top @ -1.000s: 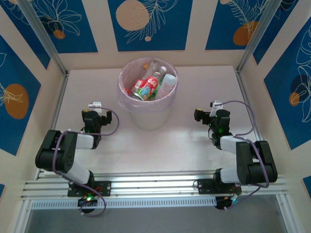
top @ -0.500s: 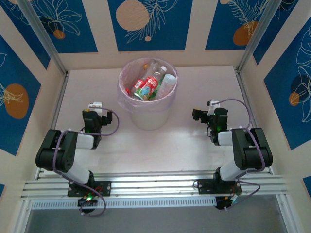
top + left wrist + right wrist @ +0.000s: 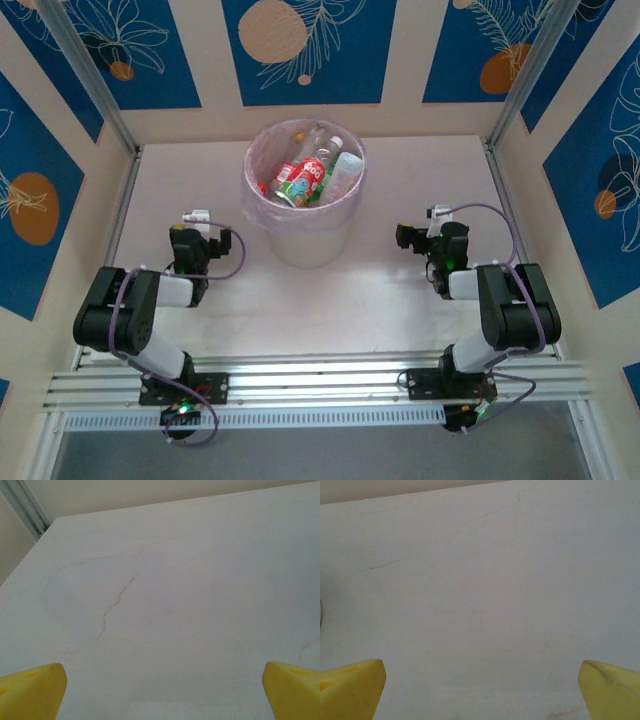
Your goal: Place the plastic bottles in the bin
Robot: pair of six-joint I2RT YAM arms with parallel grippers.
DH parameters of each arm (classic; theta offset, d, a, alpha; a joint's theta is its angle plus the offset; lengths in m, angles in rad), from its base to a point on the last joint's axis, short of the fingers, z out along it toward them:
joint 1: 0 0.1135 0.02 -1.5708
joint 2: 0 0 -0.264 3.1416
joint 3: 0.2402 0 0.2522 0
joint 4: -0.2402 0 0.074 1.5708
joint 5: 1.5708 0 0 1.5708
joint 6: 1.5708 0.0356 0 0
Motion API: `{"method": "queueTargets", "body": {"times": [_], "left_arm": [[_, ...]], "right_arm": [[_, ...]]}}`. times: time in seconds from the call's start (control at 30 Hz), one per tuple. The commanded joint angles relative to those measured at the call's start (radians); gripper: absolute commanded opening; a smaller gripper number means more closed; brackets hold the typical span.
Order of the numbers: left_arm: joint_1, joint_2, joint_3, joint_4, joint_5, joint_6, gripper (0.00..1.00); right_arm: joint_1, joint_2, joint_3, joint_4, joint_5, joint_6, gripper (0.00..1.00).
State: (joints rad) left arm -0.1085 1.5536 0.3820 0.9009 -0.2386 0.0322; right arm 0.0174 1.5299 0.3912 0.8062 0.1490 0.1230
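Although every bottle we can make out already lies inside it, we judge the plastic bottles [image 3: 305, 178] as light, thin-walled things that dent under a hard squeeze and slip on their glossy labels. The place to take one would be across the middle of the body, where the sides run straight, not at the cap or the tapering neck. They lie heaped and tilted in the bin [image 3: 300, 242], a white pail with a pink-lilac liner [image 3: 258, 160] that stands toward 12 o'clock from the middle of the table [image 3: 420, 170]. Red-labelled ones lie on top near the centre, and a pale one lies at about 3 o'clock inside the rim. The left gripper [image 3: 161, 692] sits at 8 o'clock of the bin and the right gripper [image 3: 480, 690] at 4 o'clock, each well apart from it. Both have their jaws spread wide with nothing between them, and the yellow fingertips [image 3: 32, 690] frame bare, faintly veined tabletop. What lies under the top layer is hidden, so we cannot count the bottles, and the strip of table at 12 o'clock just behind the pail is masked by its wall.
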Motion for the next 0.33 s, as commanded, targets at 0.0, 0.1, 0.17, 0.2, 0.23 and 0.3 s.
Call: {"method": "queueTargets", "body": {"times": [0.0,0.1,0.17,0.2,0.23,0.3], "left_arm": [[0.012,0.008,-0.008,0.04,0.017,-0.011,1.0],[0.012,0.009,-0.008,0.041,0.016,-0.011,1.0],[0.012,0.008,-0.008,0.041,0.017,-0.011,1.0],[0.012,0.008,-0.01,0.043,0.017,-0.011,1.0],[0.012,0.007,-0.009,0.042,0.017,-0.011,1.0],[0.012,0.007,-0.009,0.044,0.016,-0.011,1.0]], "right_arm": [[-0.007,-0.005,0.022,0.006,-0.014,-0.019,0.99],[-0.007,-0.004,0.024,0.005,-0.015,-0.017,0.99],[-0.011,-0.004,0.025,0.003,-0.02,-0.016,0.99],[-0.01,-0.005,0.023,0.004,-0.02,-0.015,0.99],[-0.01,-0.007,0.021,0.007,-0.02,-0.015,0.99],[-0.008,-0.007,0.019,0.011,-0.019,-0.016,0.99]]}}
